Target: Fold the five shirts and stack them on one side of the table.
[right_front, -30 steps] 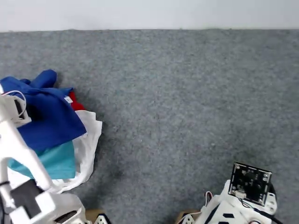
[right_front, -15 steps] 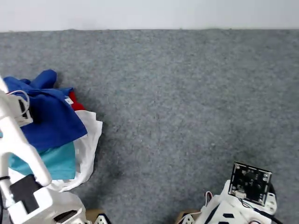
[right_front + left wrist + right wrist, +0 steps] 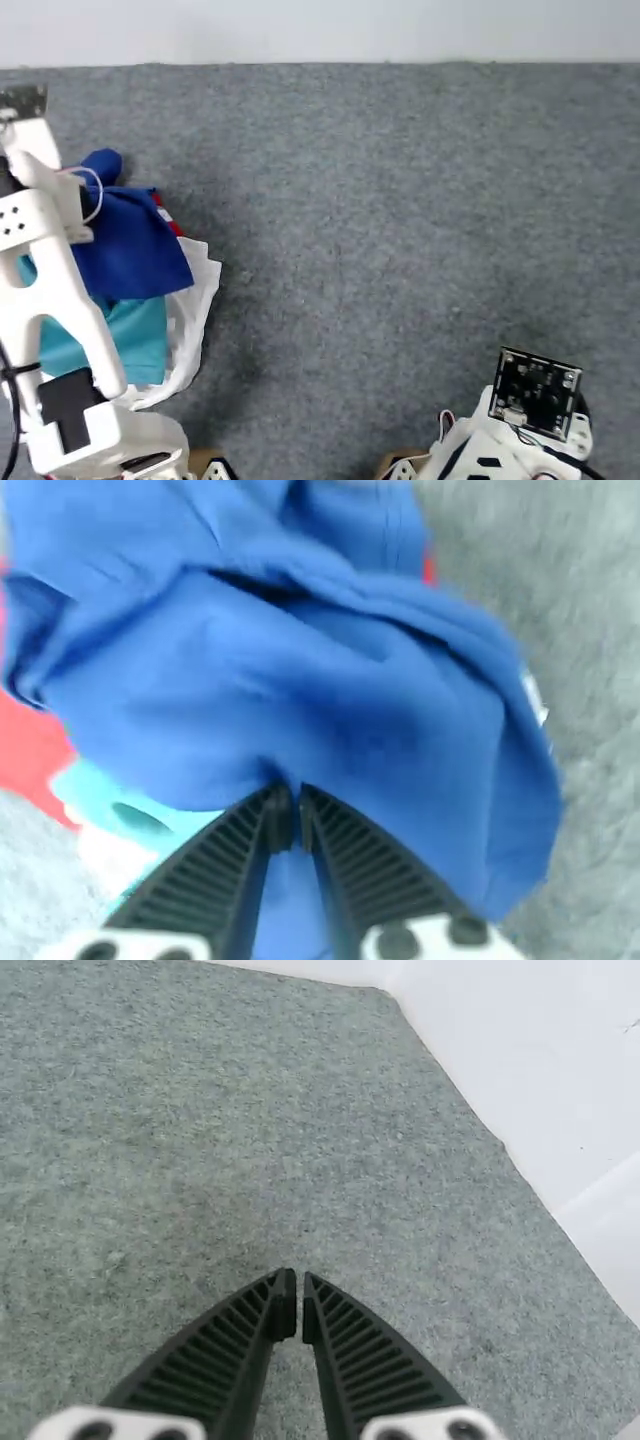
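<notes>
Blue cotton tops the heap. The blue shirt lies crumpled over a teal shirt, a white shirt and a sliver of red shirt, all at 9 o'clock on the grey table.

The left tool is clenched on a fold of the blue shirt, and cloth bunches out from the pinch. It may hold one layer or two; I cannot tell.

The right tool is closed on nothing, high over bare table near 5 o'clock.

Step in hand, as I judge it: draw the blue shirt off the heap.
- Lift until it clears the teal shirt.
- Carry it toward the open centre.
- Lay it flat before any fold.
- Bring the right tool in to spread the far edge.
</notes>
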You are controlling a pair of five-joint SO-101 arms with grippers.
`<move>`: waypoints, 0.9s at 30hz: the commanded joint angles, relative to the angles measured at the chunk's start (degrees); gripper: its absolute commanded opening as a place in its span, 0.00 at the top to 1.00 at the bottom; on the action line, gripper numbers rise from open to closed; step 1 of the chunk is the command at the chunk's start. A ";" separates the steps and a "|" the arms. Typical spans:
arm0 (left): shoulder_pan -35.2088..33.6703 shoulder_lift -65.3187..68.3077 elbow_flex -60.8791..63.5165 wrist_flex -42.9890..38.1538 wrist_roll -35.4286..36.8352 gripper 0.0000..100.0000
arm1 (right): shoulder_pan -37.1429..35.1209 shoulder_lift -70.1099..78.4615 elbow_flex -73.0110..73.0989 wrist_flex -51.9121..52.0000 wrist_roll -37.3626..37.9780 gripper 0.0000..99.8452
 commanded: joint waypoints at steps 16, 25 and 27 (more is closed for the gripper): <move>20.66 -0.18 -23.43 -1.49 0.62 0.99 | 0.66 0.40 0.00 1.98 0.44 0.97; -2.99 0.00 -23.16 -0.09 0.18 0.87 | 0.66 0.40 0.00 2.07 0.44 0.97; -7.91 0.53 -20.79 -4.04 0.18 0.83 | 0.66 0.40 0.00 2.07 0.35 0.97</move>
